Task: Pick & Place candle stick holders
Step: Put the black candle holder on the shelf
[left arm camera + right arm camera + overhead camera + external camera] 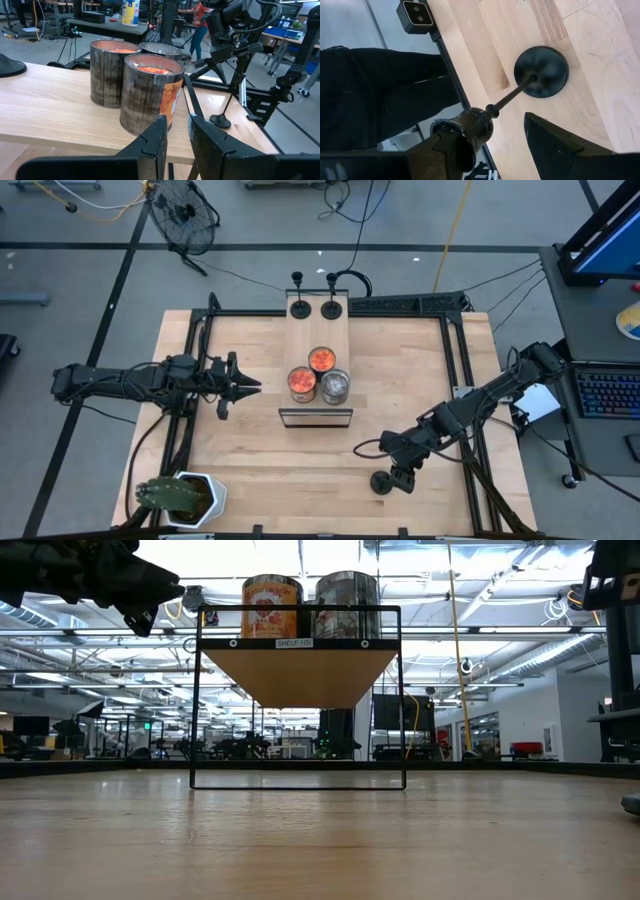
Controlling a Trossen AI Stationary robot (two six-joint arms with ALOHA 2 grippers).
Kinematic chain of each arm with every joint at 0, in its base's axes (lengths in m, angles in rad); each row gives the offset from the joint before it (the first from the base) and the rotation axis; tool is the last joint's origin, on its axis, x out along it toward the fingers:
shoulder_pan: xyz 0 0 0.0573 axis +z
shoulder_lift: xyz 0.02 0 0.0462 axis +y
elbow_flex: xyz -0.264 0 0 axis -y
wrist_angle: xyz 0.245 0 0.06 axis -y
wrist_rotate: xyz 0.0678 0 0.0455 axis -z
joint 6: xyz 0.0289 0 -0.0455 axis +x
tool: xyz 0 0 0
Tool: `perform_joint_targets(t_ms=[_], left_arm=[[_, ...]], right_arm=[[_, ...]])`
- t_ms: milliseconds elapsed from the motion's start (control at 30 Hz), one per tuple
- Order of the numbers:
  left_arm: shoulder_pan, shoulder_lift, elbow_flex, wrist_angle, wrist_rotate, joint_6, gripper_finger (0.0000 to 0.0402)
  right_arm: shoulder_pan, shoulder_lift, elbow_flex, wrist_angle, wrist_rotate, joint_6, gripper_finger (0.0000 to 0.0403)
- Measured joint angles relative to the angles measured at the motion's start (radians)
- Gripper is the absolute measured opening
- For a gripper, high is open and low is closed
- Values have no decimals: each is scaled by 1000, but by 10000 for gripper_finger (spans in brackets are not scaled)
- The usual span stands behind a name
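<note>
Nearest the front edge of the table (260,480), at its left corner, sits a potted plant (175,497) in a white pot. Over on the right side of that front strip, the right gripper (400,476) hangs low over one candle stick holder (381,482) that stands on the wood. In the right wrist view its disc base (541,71) rests flat on the boards and its thin stem (512,97) runs up to a cup-shaped top lying against one finger, while the other finger stands off to the side with bare wood between. So the claw is parted around the top of the holder; whether it truly presses on it I cannot say from here.

Farther in, at mid-table, stands a small wire-framed shelf (316,417) with three round jars (320,375) on its wooden deck, two showing orange inside. The left gripper (246,385) hovers just to the left of them, above the height of the shelf deck, holding nothing. Its fingers (150,142) sit close together with a slim gap, pointing at the nearest jar (150,92).

At the far end of the same deck stand the other two candle stick holders (314,308), side by side, well apart from the jars.
</note>
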Motion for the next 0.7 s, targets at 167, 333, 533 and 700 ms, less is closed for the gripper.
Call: perform_joint_targets(t_ms=[167,333,533,700], left_arm=[[0,0,0,0,0,0,88],[0,0,0,0,0,0,88],[0,0,0,0,0,-1,88],[0,0,0,-1,0,-1,88]], right_arm=[[-5,0,0,7,0,-2,183],[-9,0,0,10,2,-42,183],[-17,0,0,11,1,-39,181],[-17,0,0,8,2,-28,159]])
